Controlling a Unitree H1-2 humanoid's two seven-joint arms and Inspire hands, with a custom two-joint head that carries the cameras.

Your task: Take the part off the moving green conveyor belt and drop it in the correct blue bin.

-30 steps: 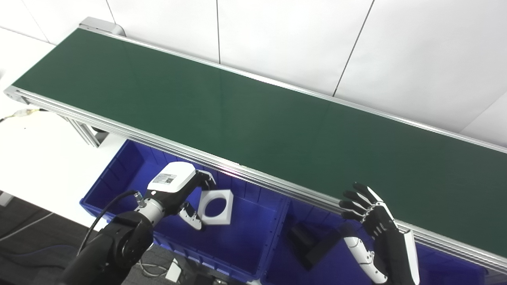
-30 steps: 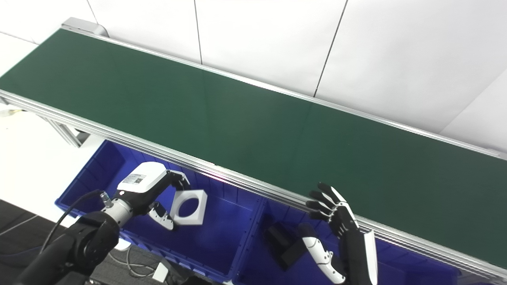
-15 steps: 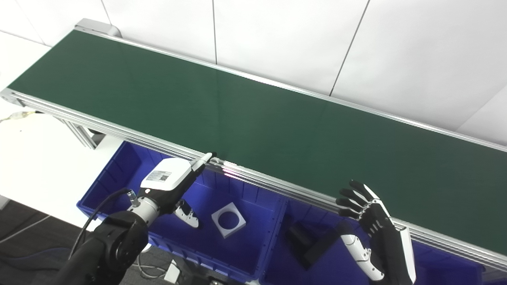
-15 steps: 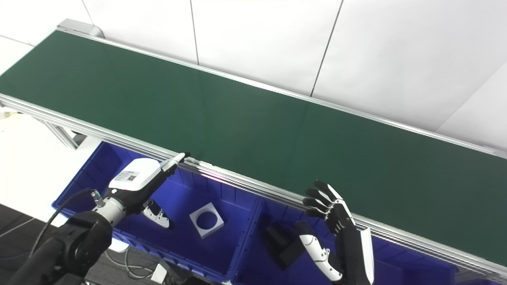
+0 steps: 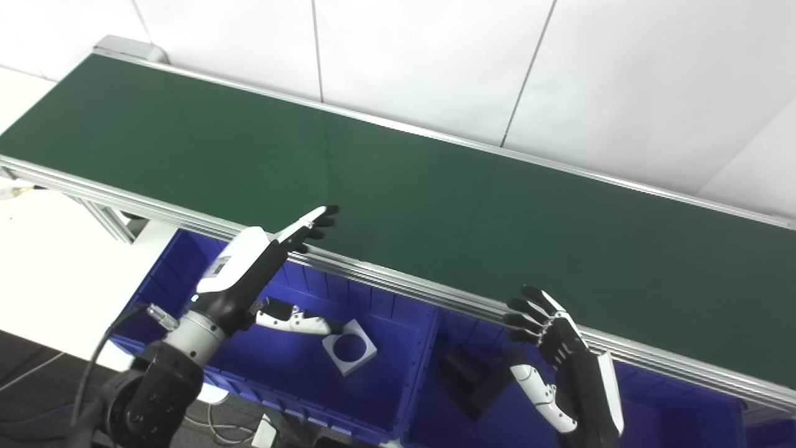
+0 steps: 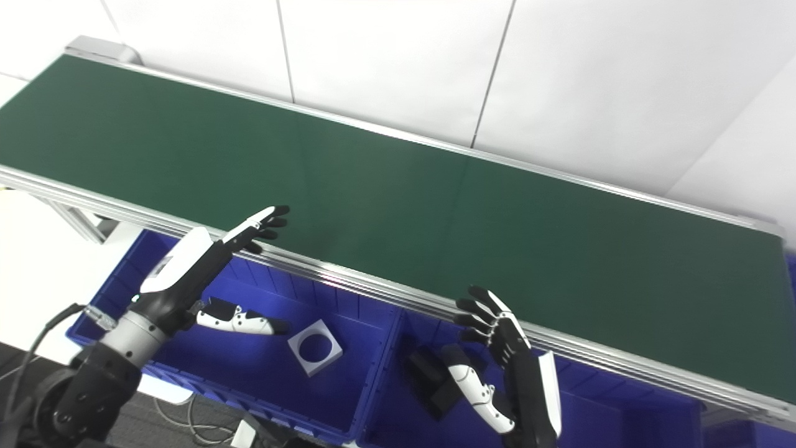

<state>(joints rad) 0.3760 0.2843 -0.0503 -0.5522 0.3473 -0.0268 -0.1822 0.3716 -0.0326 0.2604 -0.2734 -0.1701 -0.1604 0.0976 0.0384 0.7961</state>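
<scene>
Left hand now stretched flat, palm empty, fingers spread and reaching up over the near aluminium rail of the green conveyor belt, fingertips above the belt's front edge at centre-left of the frame. A second ago this hand was curled around the white square part with the round hole, holding it above the left blue bin; half a second ago the part had already dropped and the fingers had only reached the rail. The thumb points to the right, low over the bin.

White part lies on the floor of the left blue bin, lower centre-left of the frame, hole facing up, one corner toward the viewer. It is just beside the thumb tip; contact cannot be judged. It sits about where it was half a second ago.

Right hand holds nothing, fingers apart and slightly bent, upright at lower right of the frame just in front of the belt rail; its pose matches both earlier frames. Below and left of it a black block rests in the right blue bin, unchanged.

The belt surface carries no part in either view. The whole picture has shifted a little since the earlier frames, so the head cameras have moved.
</scene>
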